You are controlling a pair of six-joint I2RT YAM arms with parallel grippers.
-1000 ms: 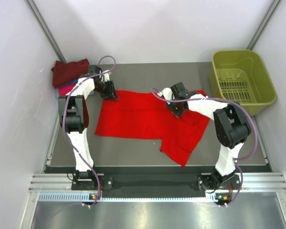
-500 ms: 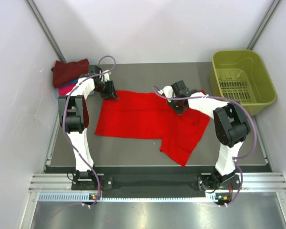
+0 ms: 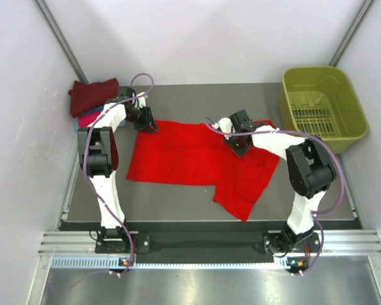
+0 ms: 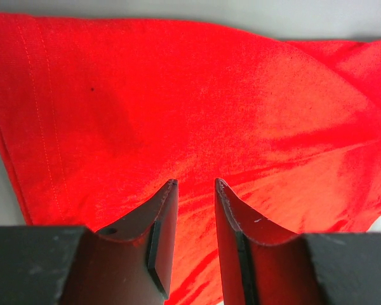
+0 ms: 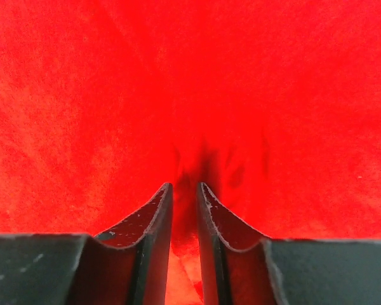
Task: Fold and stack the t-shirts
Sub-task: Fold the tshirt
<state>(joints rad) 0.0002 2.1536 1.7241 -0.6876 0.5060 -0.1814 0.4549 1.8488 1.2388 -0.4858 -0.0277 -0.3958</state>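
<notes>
Red shirt (image 3: 178, 159), soft matte cloth, lies spread flat on the grey table (image 3: 197, 101). Its body is a wide rectangle and one flap hangs toward the near edge on the right.

Left gripper (image 4: 193, 184) sits over the shirt's far left corner. Its dark curved fingers are parted by a clear gap and nothing is clamped. Smooth cloth runs under and ahead of the tips, with a double-stitched hem (image 4: 38, 95) off to their left.

Right gripper (image 5: 184, 186) is down on the shirt's far right part, jaws parted only a narrow slit, and closing. The cloth is puckered into dark creases just ahead of the tips, and red fills everything around them.

Versus half a second ago, the right gripper has slid a little back toward the near side, roughly where it was a second ago. Left arm hasn't moved, and the shirt outline is the same.

Folded stack (image 3: 92, 95) is beyond and left of the left jaws, just beside them, maroon on top with pink and teal edges under it. Olive ribbed plastic basket (image 3: 349, 130) sits well right of the right jaws.
</notes>
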